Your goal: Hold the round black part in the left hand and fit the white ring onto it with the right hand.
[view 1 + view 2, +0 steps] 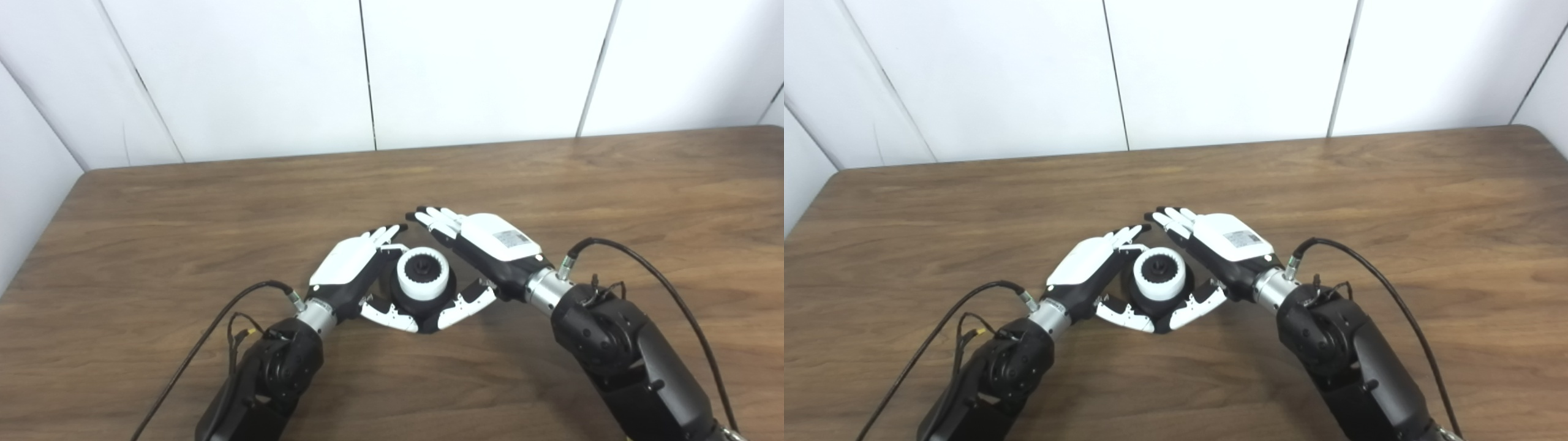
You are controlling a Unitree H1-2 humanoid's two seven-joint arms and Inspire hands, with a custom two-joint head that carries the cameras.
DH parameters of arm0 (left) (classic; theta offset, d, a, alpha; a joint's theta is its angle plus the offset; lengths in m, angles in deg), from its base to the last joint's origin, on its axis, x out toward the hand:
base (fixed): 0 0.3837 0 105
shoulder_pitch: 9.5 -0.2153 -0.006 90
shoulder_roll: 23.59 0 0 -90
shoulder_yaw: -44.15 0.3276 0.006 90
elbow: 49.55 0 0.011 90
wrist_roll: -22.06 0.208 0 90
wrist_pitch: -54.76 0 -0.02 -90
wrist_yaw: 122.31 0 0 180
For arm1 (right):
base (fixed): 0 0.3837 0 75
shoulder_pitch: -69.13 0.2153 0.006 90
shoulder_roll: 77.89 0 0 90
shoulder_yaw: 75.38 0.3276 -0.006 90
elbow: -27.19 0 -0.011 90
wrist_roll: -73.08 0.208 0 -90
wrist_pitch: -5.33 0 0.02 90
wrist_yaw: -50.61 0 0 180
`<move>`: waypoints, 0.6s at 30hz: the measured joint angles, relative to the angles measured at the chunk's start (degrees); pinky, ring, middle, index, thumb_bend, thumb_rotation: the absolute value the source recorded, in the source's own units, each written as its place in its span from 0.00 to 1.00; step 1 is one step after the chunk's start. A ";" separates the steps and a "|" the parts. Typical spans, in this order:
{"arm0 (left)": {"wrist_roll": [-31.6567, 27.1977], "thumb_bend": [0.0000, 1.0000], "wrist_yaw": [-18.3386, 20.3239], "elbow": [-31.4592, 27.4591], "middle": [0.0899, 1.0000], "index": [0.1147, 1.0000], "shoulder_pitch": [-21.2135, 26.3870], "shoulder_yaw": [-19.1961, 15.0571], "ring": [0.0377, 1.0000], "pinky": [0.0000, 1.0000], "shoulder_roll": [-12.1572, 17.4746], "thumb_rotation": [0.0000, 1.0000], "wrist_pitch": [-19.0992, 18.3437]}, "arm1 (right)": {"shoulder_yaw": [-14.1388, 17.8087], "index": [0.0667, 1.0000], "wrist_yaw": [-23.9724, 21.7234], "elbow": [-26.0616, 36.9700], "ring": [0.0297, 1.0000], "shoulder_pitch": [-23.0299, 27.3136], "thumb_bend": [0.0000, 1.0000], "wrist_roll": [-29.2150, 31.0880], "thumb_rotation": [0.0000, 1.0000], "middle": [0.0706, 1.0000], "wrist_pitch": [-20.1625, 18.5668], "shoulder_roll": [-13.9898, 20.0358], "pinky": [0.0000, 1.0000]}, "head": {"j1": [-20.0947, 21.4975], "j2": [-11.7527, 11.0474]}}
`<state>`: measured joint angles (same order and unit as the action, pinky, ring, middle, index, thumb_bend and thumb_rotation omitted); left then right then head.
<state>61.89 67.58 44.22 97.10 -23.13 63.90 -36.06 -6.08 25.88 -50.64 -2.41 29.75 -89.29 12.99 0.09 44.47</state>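
The brown wood-grain table (551, 184) carries 1 round black part (398, 294) near its front middle, with a white ring (422, 274) seated on top. The left hand (349, 266) and right hand (490, 245) flank it.

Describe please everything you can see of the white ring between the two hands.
The white ring is a short, thick, smooth collar that looks like plastic, with small notches around its top edge. It stands upright on the round black part, whose dark centre shows through its opening. The assembly rests on the wooden table. The left hand and right hand cup it from both sides, fingers spread; whether they touch the ring itself cannot be told.
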 measured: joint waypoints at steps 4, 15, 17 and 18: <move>0.00 1.00 0.04 0.00 1.00 0.64 0.00 0.01 1.00 1.00 0.00 0.40 -0.19 | 0.78 1.00 -1.00 0.04 1.00 0.01 1.00 0.42 0.44 1.00 -0.96 0.87 1.00 | 0.00 0.00; 0.01 1.00 0.13 0.00 1.00 0.64 -0.01 -0.09 1.00 1.00 0.10 0.40 -0.10 | 3.77 0.97 -2.21 1.41 1.00 -0.01 1.00 1.71 0.39 1.00 -2.32 3.50 1.00 | 0.00 0.00; 0.01 1.00 0.15 0.00 1.00 0.64 0.00 -0.10 1.00 1.00 0.12 0.39 -0.05 | 4.06 0.96 -2.22 1.41 1.00 -0.09 1.00 1.90 0.39 1.00 -2.41 3.57 1.00 | 0.09 -0.09; 0.01 1.00 0.14 0.00 1.00 0.63 0.00 -0.10 1.00 1.00 0.12 0.39 0.00 | 4.15 0.96 -2.22 1.41 1.00 -0.21 1.00 1.95 0.39 1.00 -2.41 3.63 1.00 | 0.09 -0.09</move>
<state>61.90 67.72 44.21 97.10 -23.23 64.01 -36.05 -1.93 23.67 -49.24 -2.62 31.70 -91.70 16.62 0.18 44.38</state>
